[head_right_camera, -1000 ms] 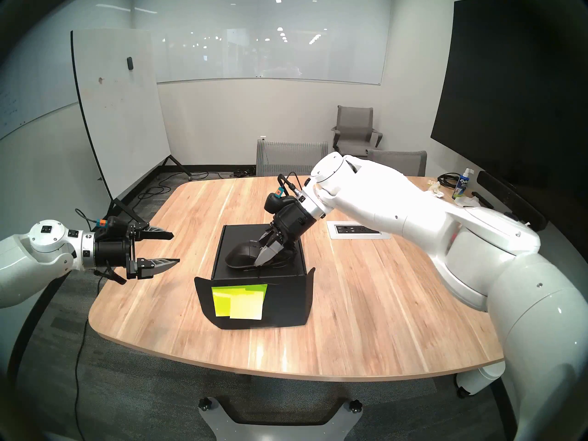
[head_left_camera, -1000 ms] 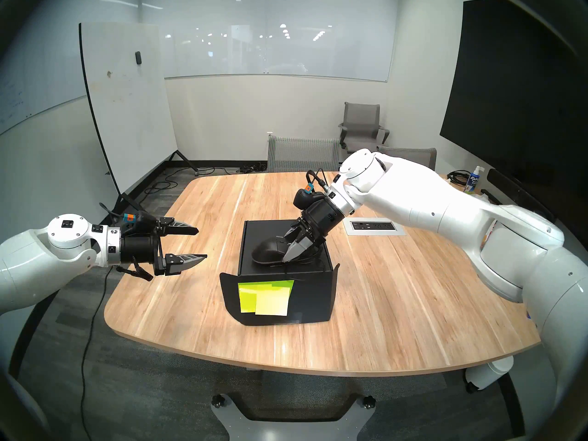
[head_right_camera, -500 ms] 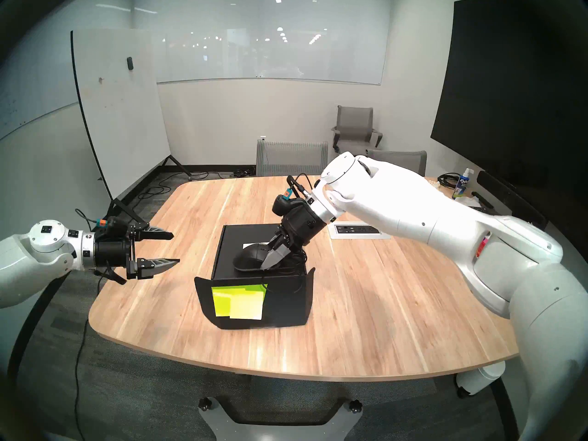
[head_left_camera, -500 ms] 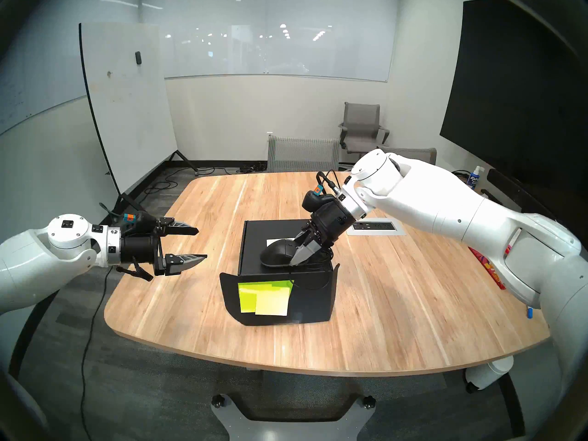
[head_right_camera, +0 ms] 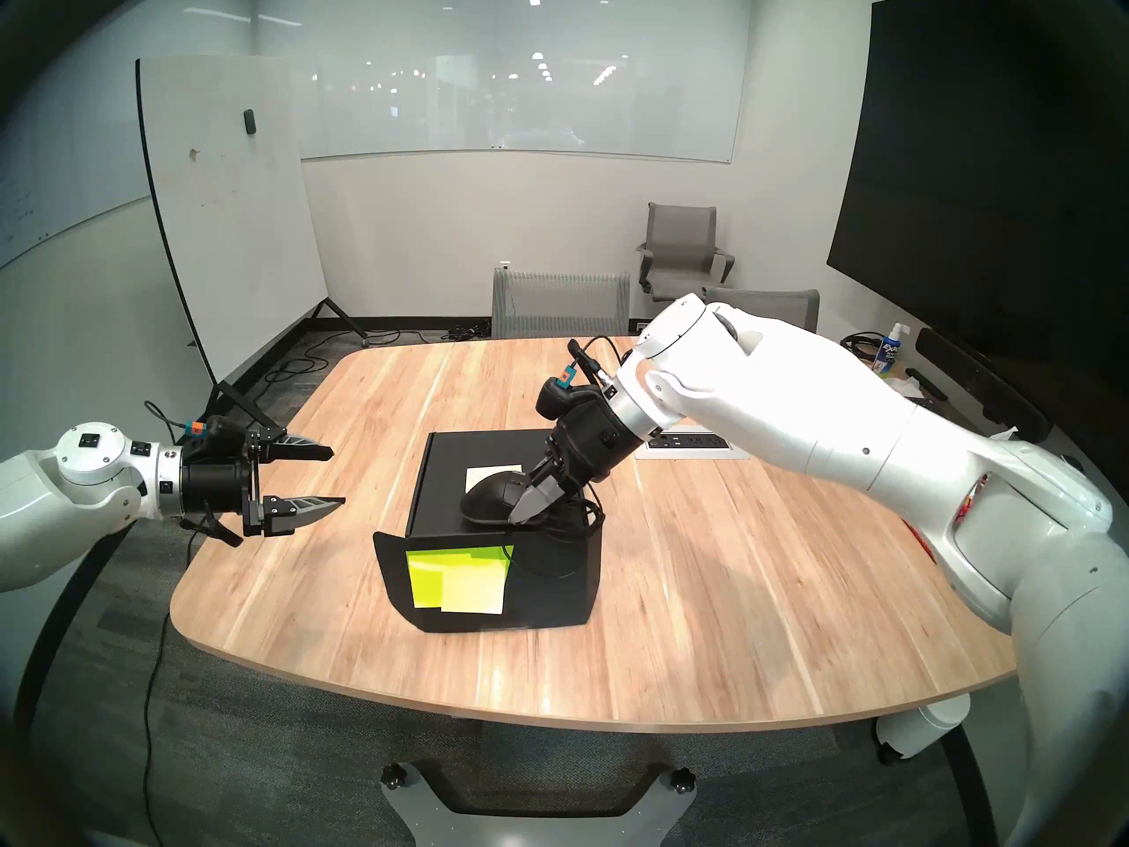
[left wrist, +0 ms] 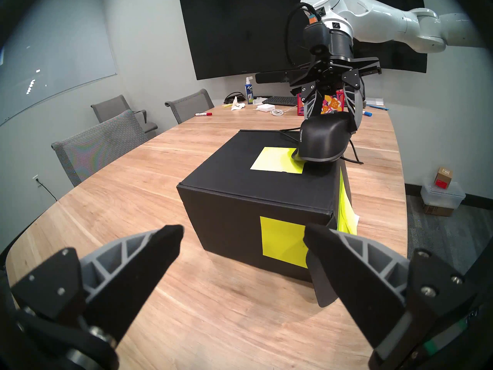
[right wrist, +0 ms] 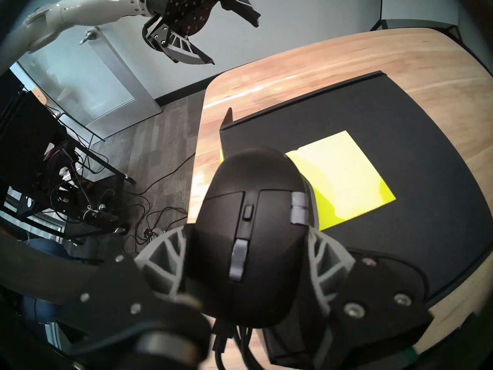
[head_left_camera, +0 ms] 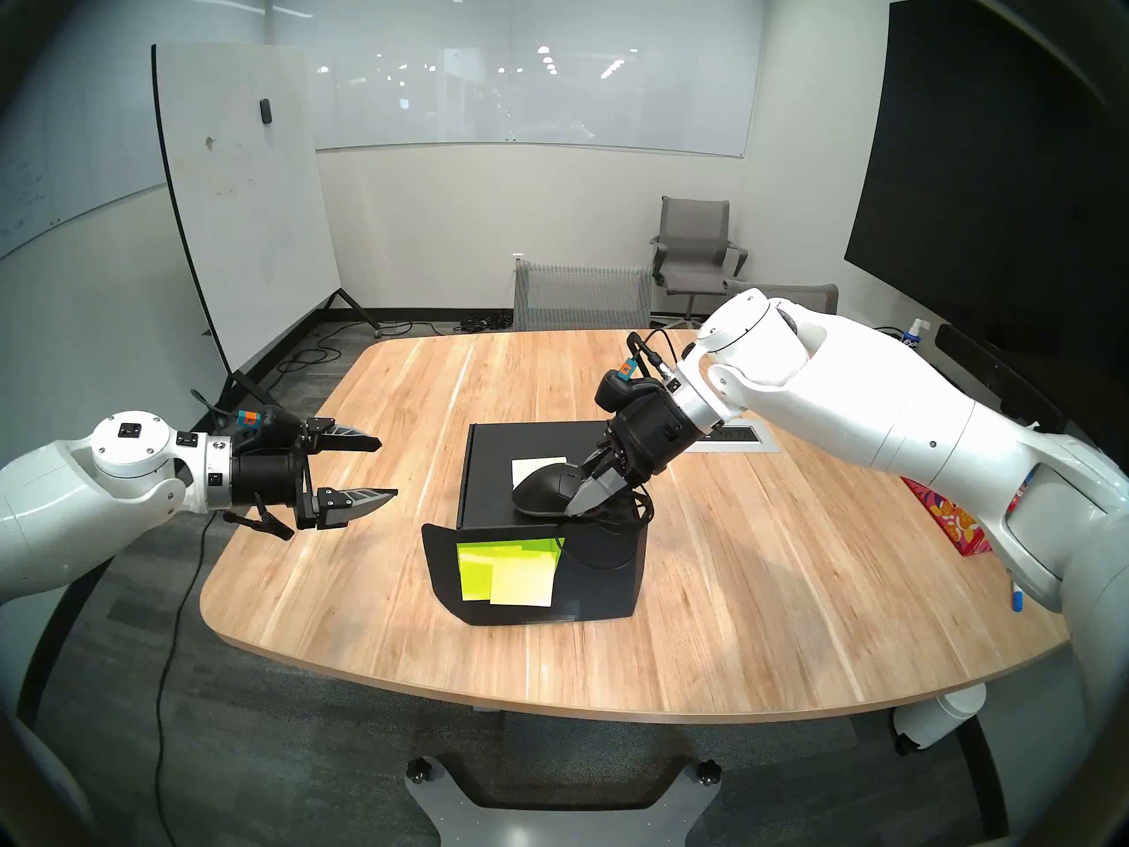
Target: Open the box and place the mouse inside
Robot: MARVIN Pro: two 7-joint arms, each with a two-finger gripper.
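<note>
Leftmost, the left gripper [head_left_camera: 360, 470] hangs beside the wooden bench [head_left_camera: 763, 583] with its two jaws spread wide and nothing between them. Next comes the one matte black cardboard box [head_left_camera: 489, 479], standing in the middle of the bench, its top still closed; its front flap hangs down and carries yellow-green sticky notes [head_left_camera: 510, 571], at least two overlapping there, with one more on the top panel and one on the left side wall. It looks light and fairly stiff, and the loose flap edge seems the natural place to take hold when lifting the lid. To the right, the right gripper [head_left_camera: 595, 491] is clamped across the flanks of the single black wired computer mouse [head_left_camera: 540, 485], held just above the box's top panel. Its hard, smooth shell probably slips easily, so the waist suits the grip, while its thin black cable [head_left_camera: 611, 546] dangles down the box front and may snag.
</note>
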